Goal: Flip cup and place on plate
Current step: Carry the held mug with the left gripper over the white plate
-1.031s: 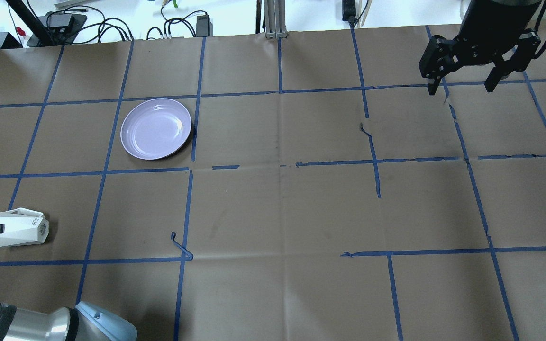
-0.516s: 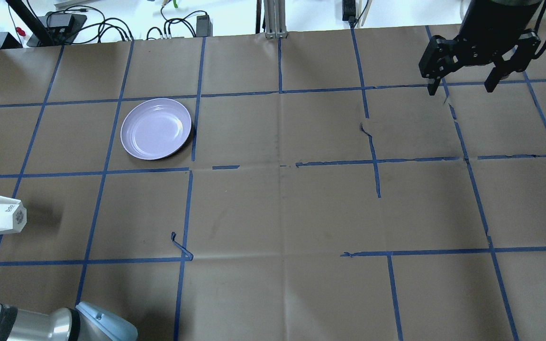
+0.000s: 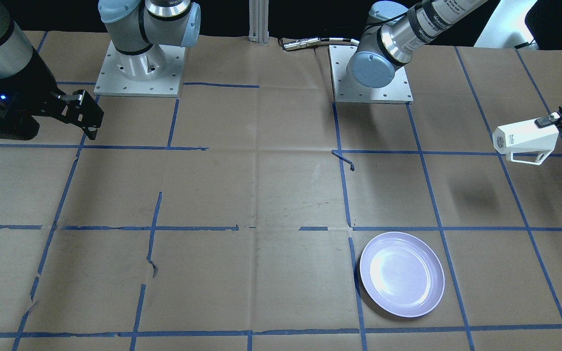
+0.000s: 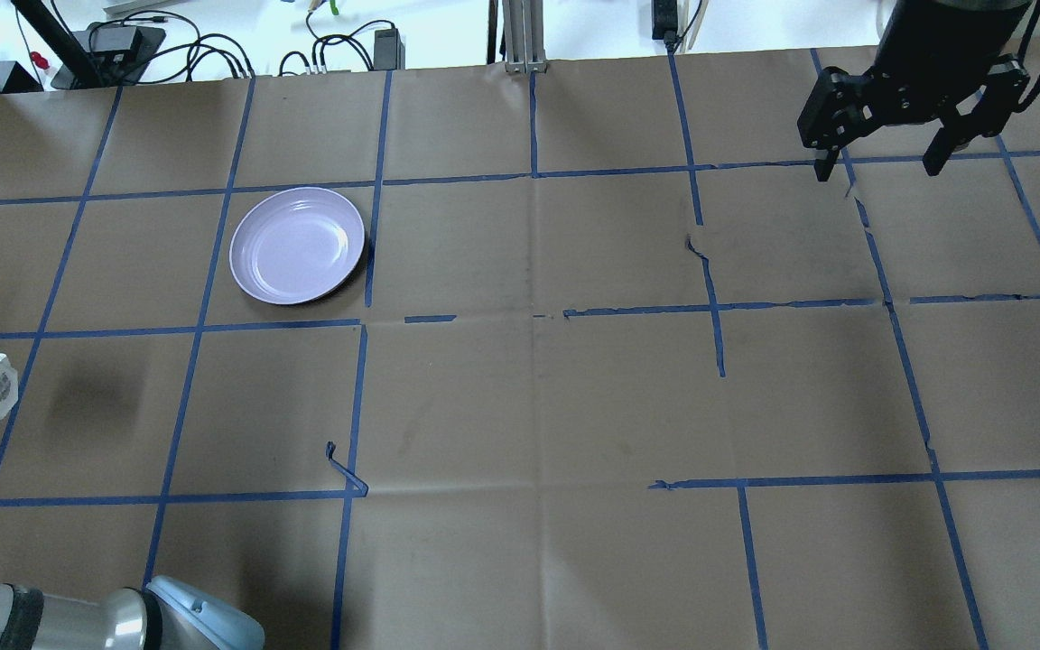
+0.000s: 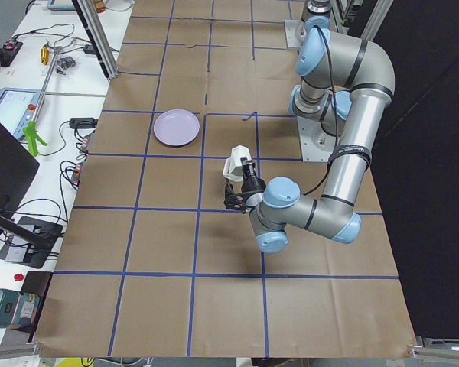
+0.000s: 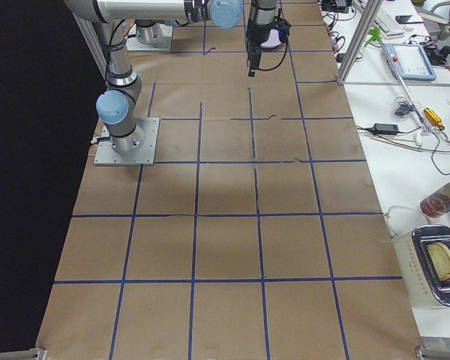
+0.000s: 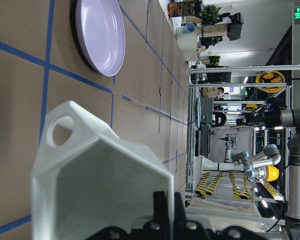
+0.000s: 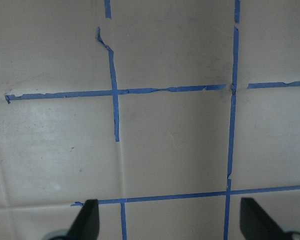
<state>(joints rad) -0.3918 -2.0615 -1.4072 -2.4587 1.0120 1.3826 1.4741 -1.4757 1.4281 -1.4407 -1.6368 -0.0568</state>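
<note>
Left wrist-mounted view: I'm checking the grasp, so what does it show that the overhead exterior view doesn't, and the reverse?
Only the left wrist view: the cup seen into its pale interior, with a finger of the left pincer inside its rim. Only the overhead view: the cup's dark lettering, and its shadow lying apart from it. Both: the right pincer, the cup, the plate, bare, and the blue tape grid.
</note>
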